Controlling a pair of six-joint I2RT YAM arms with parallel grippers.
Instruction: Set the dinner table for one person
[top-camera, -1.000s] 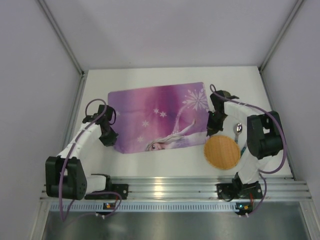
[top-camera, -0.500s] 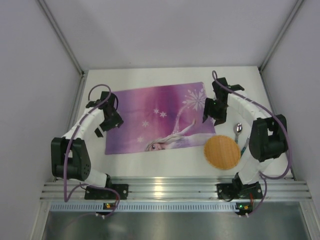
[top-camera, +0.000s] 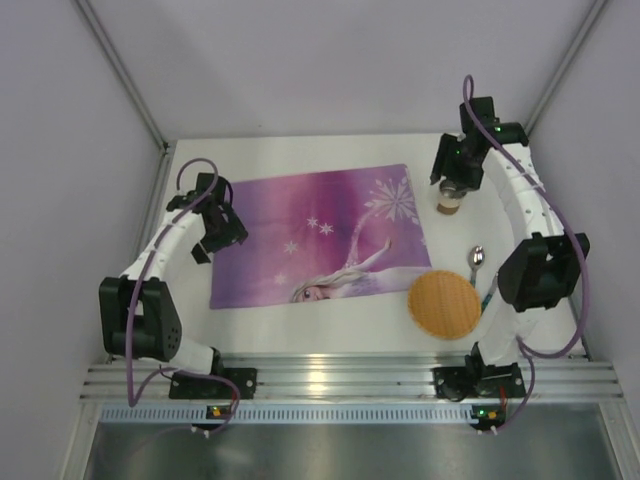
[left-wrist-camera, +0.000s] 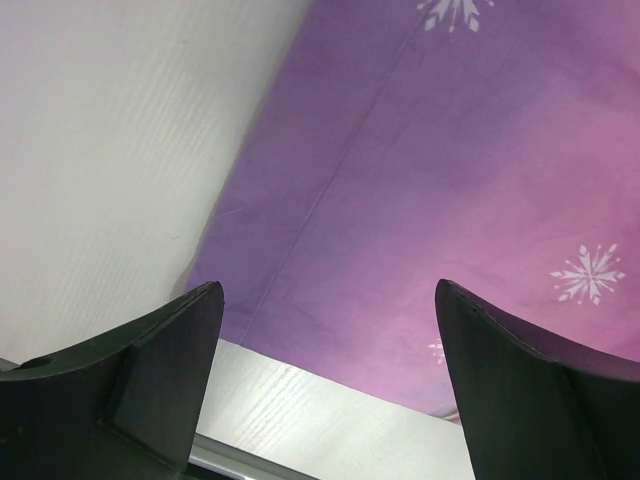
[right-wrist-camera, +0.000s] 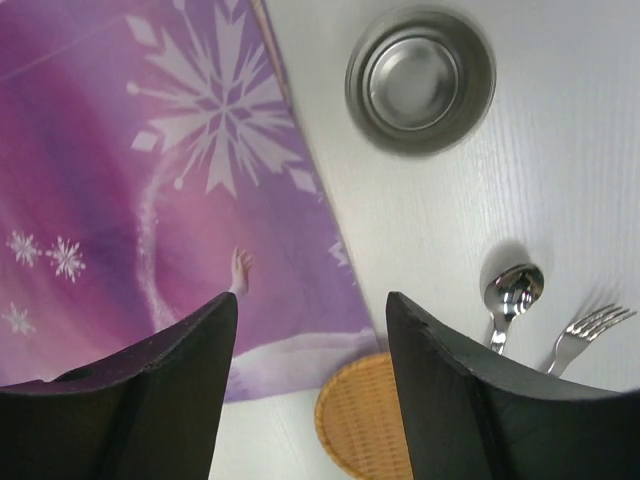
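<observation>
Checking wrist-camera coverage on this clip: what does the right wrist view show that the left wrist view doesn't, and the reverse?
Only the right wrist view: a metal cup seen from above, a spoon, a fork and part of a woven plate on the white dinner table, plus the large snowflake print.
Only the left wrist view: the left edge and near corner of the placemat.
Both: the purple placemat, bare white tabletop, and an open gripper with nothing between its jaws, the left gripper and the right gripper.

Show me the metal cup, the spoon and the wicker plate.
metal cup (right-wrist-camera: 420, 78), right wrist view, on its inner bottom.
spoon (right-wrist-camera: 514, 288), right wrist view, on its bowl.
wicker plate (top-camera: 444, 304), top view, on its centre.
</observation>
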